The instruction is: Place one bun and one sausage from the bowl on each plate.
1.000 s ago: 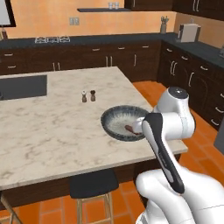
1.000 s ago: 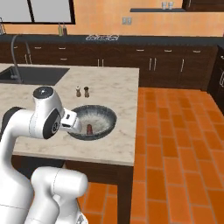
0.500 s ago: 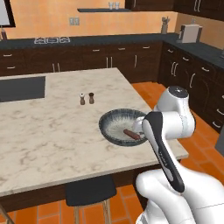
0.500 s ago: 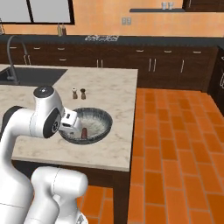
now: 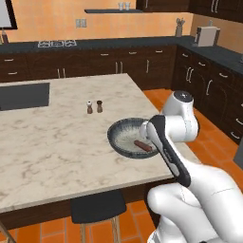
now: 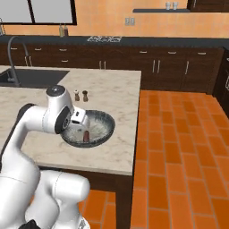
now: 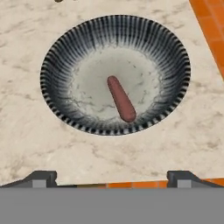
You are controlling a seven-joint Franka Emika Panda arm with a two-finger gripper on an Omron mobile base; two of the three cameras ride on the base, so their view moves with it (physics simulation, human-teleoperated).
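Hovering above the bowl [image 7: 115,74], the gripper [image 7: 112,178] has its fingertips spread wide apart and holds nothing. One sausage [image 7: 121,99] lies loose on the bowl's pale floor, near the surface's [image 5: 57,142] edge; I see no bun there. Neither plate is visible, so the remaining work can't be judged.

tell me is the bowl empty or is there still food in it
Not empty: one sausage lies on the pale floor of the bowl. No bun is visible in it.

1 sausage [image 5: 143,145] lies in the bowl [image 5: 119,134] on the counter [image 5: 57,142].
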